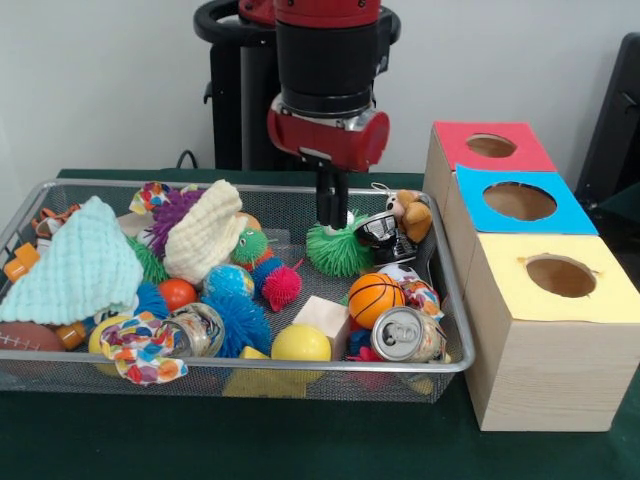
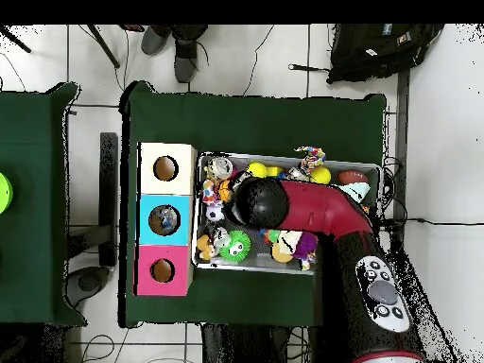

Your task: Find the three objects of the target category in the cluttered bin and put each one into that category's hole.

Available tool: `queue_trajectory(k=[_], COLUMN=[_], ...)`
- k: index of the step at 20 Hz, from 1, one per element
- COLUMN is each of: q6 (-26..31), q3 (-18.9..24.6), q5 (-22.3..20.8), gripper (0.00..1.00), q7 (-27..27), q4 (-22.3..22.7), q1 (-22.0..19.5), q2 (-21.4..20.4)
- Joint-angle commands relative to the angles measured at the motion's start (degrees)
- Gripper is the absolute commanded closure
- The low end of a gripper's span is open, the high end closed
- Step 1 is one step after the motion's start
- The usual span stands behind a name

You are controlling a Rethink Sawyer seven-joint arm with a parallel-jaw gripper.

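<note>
The bin [image 1: 60, 200] is full of toys, and the gripper [image 1: 333, 222] hangs over the middle of it, in front of the green spiky ball [image 1: 338, 250]. Its jaws look close together, well clear of the ball, and they are not holding it. A silver toy [image 1: 380, 232] sits just beside the ball. To do this step well, I think the jaws should go straight down onto one toy and not bump the others. The front view shows the jaws. The overhead view hides them under the arm, but it looks into all three holes of the boxes [image 2: 165, 219].
</note>
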Motion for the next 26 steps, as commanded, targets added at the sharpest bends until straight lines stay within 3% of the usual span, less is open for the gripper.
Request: queue_trajectory(k=[1,10,18,26], q6=[-5.4,-6.1,-0.1,-3.1], q3=[2.2,0.6,-1.1,-1.9], q5=[3.6,6.9,9.5,8.8], gripper=[1.00,1.00,1.00,1.00], q7=[7.4,9.3,8.6,5.9], q4=[-3.3,-6.4,-9.3,-14.2], q1=[1.5,4.5,5.8,4.9], q2=[4.2,5.5,3.0,8.9])
